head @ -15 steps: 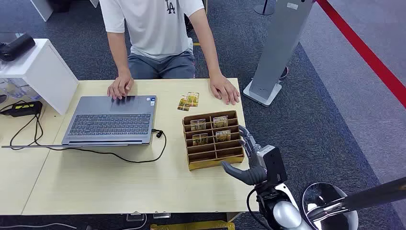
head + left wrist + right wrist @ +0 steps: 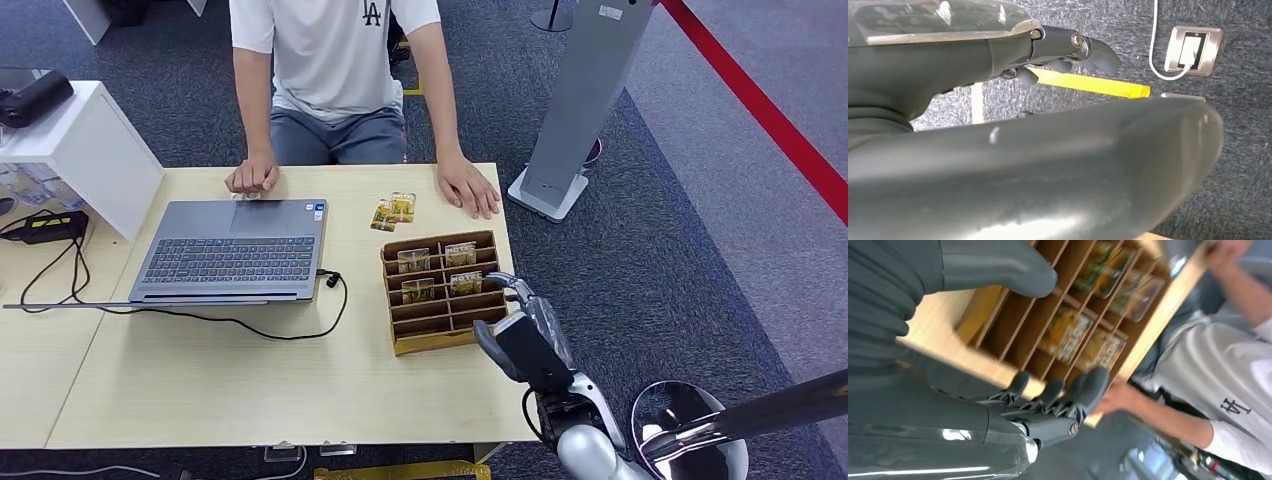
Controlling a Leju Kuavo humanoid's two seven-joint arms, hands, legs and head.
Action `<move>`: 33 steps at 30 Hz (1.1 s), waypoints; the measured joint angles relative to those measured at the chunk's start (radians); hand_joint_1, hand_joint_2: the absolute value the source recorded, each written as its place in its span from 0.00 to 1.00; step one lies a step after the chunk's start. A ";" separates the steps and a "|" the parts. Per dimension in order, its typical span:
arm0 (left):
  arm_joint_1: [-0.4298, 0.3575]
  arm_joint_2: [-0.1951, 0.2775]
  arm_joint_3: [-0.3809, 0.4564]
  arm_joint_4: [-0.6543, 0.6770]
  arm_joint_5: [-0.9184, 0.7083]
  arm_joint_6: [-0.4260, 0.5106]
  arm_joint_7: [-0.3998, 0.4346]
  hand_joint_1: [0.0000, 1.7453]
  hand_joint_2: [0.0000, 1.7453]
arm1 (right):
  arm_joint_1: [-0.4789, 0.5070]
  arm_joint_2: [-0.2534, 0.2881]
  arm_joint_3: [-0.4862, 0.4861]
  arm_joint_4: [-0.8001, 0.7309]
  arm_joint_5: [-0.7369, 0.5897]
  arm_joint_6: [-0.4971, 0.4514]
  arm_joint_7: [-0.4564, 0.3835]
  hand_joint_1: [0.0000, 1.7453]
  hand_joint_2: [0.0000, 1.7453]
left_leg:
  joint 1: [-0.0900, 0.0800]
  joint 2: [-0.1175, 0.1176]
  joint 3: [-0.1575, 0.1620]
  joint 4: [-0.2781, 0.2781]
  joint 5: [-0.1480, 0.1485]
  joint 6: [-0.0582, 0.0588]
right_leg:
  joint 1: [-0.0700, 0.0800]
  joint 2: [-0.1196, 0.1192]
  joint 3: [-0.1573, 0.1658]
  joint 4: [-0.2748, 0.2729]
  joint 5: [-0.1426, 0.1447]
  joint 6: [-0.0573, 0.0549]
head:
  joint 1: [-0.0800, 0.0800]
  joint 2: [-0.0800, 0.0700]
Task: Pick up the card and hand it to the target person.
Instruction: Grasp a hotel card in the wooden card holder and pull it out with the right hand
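Note:
A wooden card rack (image 2: 441, 292) stands near the table's right edge, with yellow-green cards (image 2: 465, 283) in its upper slots. Two more cards (image 2: 394, 211) lie flat on the table beyond it. My right hand (image 2: 519, 335) hovers at the rack's right side, fingers apart and empty; in the right wrist view its fingers (image 2: 1063, 395) and thumb (image 2: 998, 267) bracket the rack (image 2: 1013, 330) and a card (image 2: 1064, 335). The person (image 2: 335, 70) in a white shirt sits across the table, one hand (image 2: 468, 187) flat on it. My left hand (image 2: 1068, 47) hangs over carpet, holding nothing.
An open grey laptop (image 2: 232, 251) with a black cable (image 2: 300, 325) takes up the table's left-middle. A white shelf unit (image 2: 85, 150) stands at far left. A grey pillar stand (image 2: 580, 100) rises right of the table, beside a red floor line (image 2: 770, 120).
My right hand has turned toward the rack's right side, fingers now over its edge. The person has shifted slightly and drawn one hand off the laptop.

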 joint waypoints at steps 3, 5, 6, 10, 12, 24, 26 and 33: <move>0.000 0.000 0.000 0.000 -0.007 -0.007 -0.003 0.00 0.00 | -0.029 -0.004 0.003 -0.019 0.272 0.038 0.120 0.79 1.00 | 0.000 0.000 0.000 0.000 0.000 0.000 | 0.000 0.000 0.000 0.000 0.000 0.000 | 0.000 0.000; 0.000 0.000 0.000 0.000 -0.011 -0.009 -0.005 0.00 0.00 | -0.053 -0.007 0.005 -0.032 0.400 0.082 0.180 0.77 1.00 | 0.000 0.000 0.000 0.000 0.000 0.000 | 0.000 0.000 0.000 0.000 0.000 0.000 | 0.000 0.000; 0.000 0.000 0.000 0.000 -0.012 -0.010 -0.006 0.00 0.00 | -0.067 -0.009 0.008 -0.037 0.452 0.108 0.203 0.76 1.00 | 0.000 0.000 0.000 0.000 0.000 0.000 | 0.000 0.000 0.000 0.000 0.000 0.000 | 0.000 0.000; -0.002 0.000 0.000 0.000 -0.013 -0.016 -0.010 0.00 0.00 | -0.138 -0.020 0.038 -0.045 0.615 0.225 0.279 0.74 1.00 | 0.000 0.000 0.000 0.000 0.000 0.000 | 0.000 0.000 0.000 0.000 0.000 0.000 | -0.001 0.000; -0.003 0.000 0.000 0.000 -0.013 -0.017 -0.010 0.00 0.00 | -0.178 -0.025 0.060 -0.040 0.665 0.264 0.302 0.76 1.00 | 0.000 0.000 0.000 0.000 0.000 0.000 | 0.000 0.000 0.000 0.000 0.000 0.000 | 0.000 0.000; -0.012 0.000 -0.005 0.000 -0.016 -0.017 -0.004 0.00 0.00 | -0.316 -0.023 0.179 0.136 0.721 0.279 0.335 0.16 1.00 | 0.000 0.000 -0.001 0.000 0.000 0.000 | 0.000 0.000 0.000 0.000 0.000 0.000 | 0.001 0.000; -0.014 0.000 -0.007 0.000 -0.018 -0.017 0.000 0.00 0.00 | -0.325 -0.019 0.191 0.171 0.715 0.273 0.334 0.15 1.00 | 0.000 0.000 -0.001 0.000 0.000 0.000 | 0.000 0.000 0.000 0.000 0.000 0.000 | 0.001 0.000; -0.018 0.000 -0.015 0.000 -0.023 -0.017 0.006 0.00 0.00 | -0.339 -0.006 0.221 0.260 0.701 0.259 0.334 0.26 1.00 | 0.000 0.000 -0.001 0.000 0.000 0.000 | 0.000 0.000 0.000 0.000 0.000 0.000 | 0.000 0.000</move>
